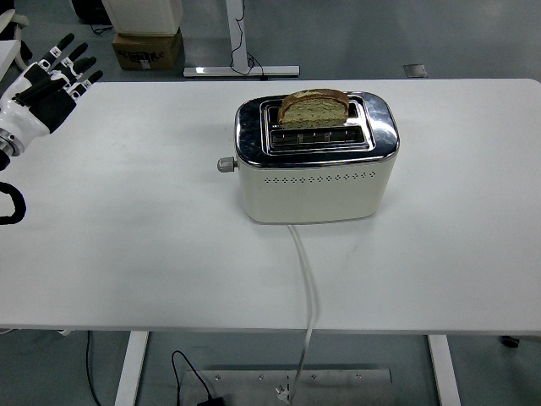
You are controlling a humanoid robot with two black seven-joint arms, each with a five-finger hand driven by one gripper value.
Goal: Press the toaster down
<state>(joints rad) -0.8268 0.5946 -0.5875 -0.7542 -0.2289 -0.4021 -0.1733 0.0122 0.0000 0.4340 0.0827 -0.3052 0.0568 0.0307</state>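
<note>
A cream and chrome toaster [315,169] stands in the middle of the white table [127,237]. A slice of bread [314,107] sticks up out of its far slot. Its lever knob [225,165] juts out from the left end and sits high. My left hand [52,79] is at the table's far left edge, fingers spread and empty, far from the toaster. The right hand is out of view.
The toaster's white cord [306,288] runs from its front over the table's near edge to the floor. A cardboard box [147,49] and a desk leg base [241,71] stand on the floor behind the table.
</note>
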